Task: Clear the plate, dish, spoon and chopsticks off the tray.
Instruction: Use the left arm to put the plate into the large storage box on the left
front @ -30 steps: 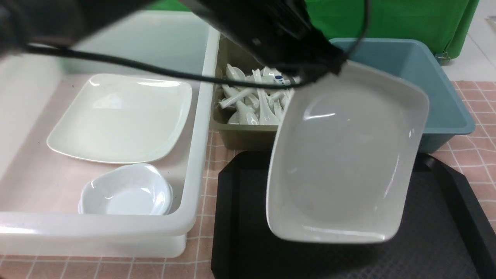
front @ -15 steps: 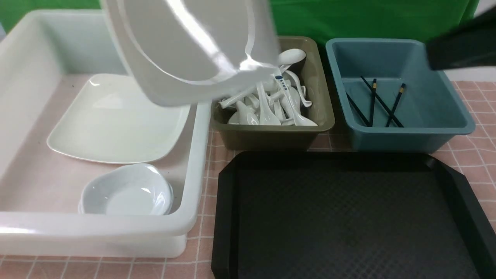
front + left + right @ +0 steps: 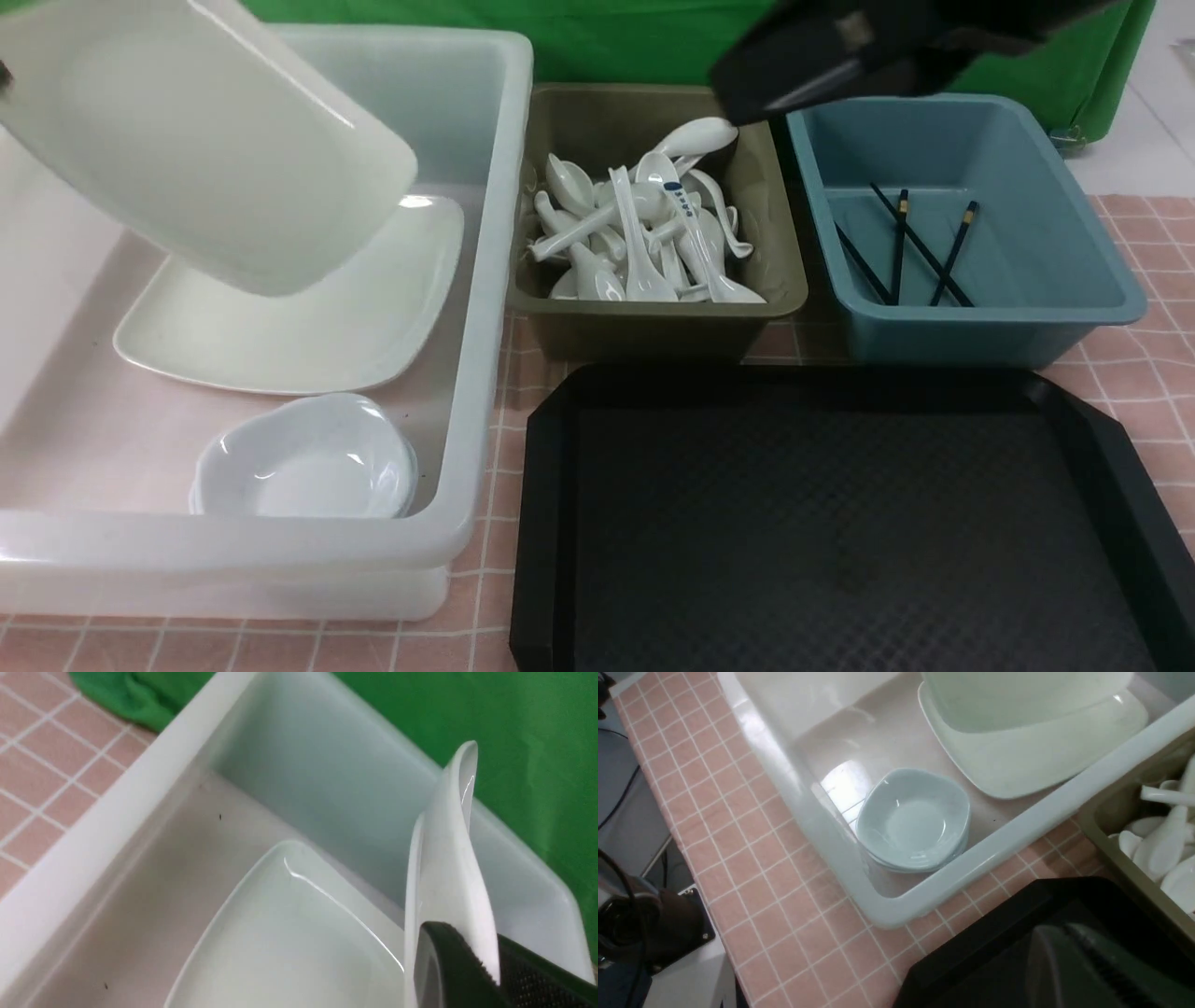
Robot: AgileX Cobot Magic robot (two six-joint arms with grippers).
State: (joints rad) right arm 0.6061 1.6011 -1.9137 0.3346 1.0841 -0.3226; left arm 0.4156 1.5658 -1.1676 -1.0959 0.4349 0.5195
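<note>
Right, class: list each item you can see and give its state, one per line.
plate: tilted, in the air over the white tub, gripped by the left claw
tray: nothing on it
spoon: lying in the olive bin
chopsticks: lying in the blue bin
small dishes: stacked in the tub

Small blue characters on the spoon (image 3: 687,211) handle are too small to read.

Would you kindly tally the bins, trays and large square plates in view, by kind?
Bins: 3 (white bin, olive bin, blue bin)
Trays: 1 (black tray)
Large square plates: 2 (held plate tilted above the white bin, second plate lying flat in it)
Total: 6
</note>
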